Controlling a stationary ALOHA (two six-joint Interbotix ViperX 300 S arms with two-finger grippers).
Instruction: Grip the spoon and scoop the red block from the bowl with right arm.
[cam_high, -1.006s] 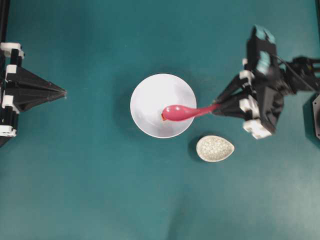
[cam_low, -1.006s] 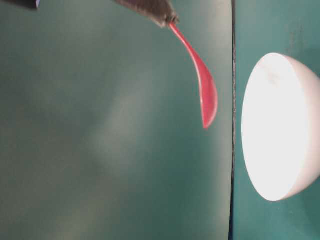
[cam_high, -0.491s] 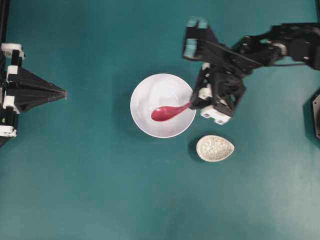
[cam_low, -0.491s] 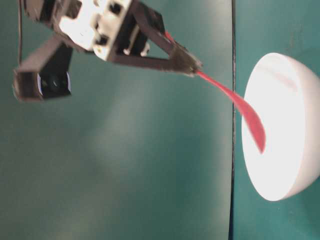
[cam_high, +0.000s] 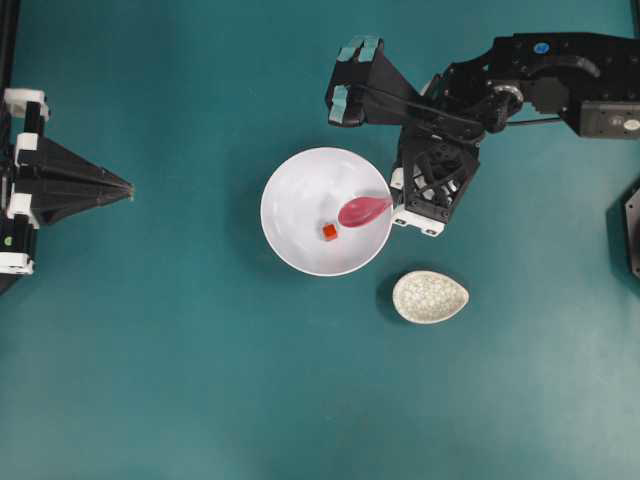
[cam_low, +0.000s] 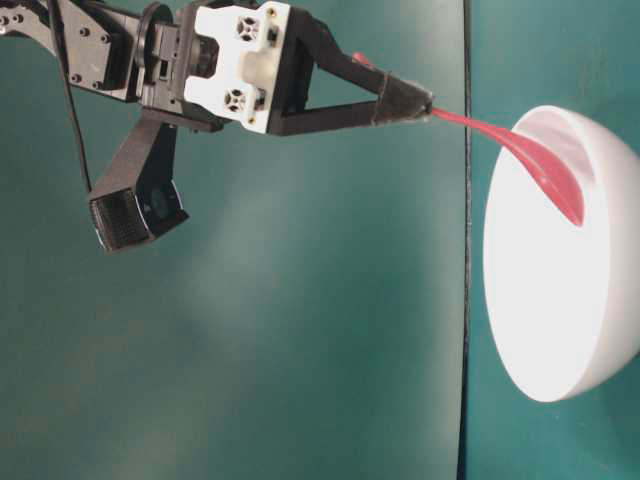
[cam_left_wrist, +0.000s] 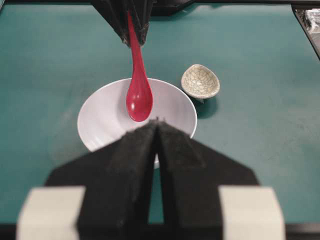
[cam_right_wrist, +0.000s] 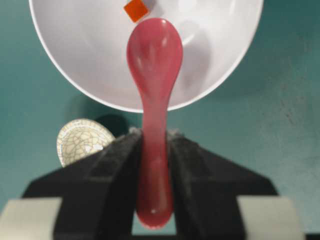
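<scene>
The white bowl (cam_high: 290, 175) stands mid-table with the tiny red block (cam_high: 329, 231) on its floor. My right gripper (cam_high: 392, 200) hovers at the bowl's right rim, shut on the handle of the pink spoon (cam_high: 363, 211). The scoop hangs inside the bowl, just right of the block and apart from it. In the right wrist view the spoon (cam_right_wrist: 154, 55) runs out from between the fingers (cam_right_wrist: 122, 150), its tip just short of the block (cam_right_wrist: 136, 10). From table level the spoon (cam_low: 540, 160) slants down over the bowl's rim (cam_low: 560, 300). My left gripper (cam_high: 128, 186) rests shut at the far left.
A small speckled oval dish (cam_high: 430, 296) sits just right of and below the bowl, beneath the right wrist. The right arm's links (cam_high: 560, 75) stretch across the upper right. A black mount (cam_high: 632, 230) shows at the right edge.
The right arm swung from the bowl's right side to its upper right and lowered the spoon into the bowl. The scoop then drew back rightward, uncovering the red block.
</scene>
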